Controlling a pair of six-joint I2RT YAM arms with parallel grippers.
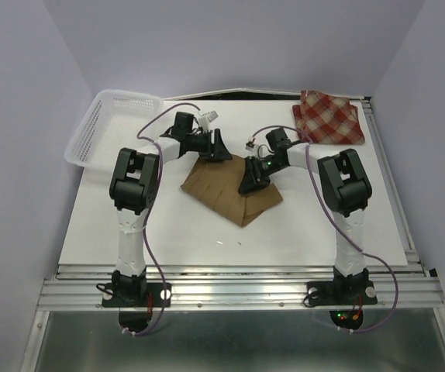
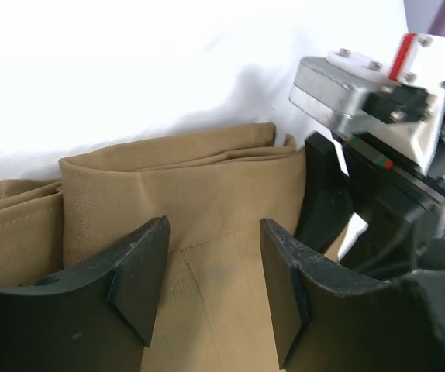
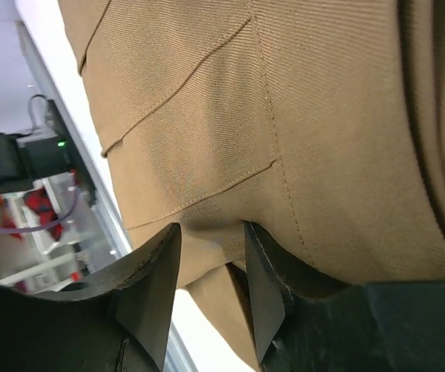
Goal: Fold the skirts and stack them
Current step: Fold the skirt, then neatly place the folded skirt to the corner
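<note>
One basket (image 1: 98, 128), w/o skirts inside

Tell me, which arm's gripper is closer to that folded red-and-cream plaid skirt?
Right. The right gripper sits on the tan skirt, diagonally below the folded red-and-cream plaid skirt; the left gripper is farther left.

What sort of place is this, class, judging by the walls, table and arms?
Probably a robot test booth, not a home: plain lilac walls enclose a white table, with two arms bolted to an aluminium rail.
</note>
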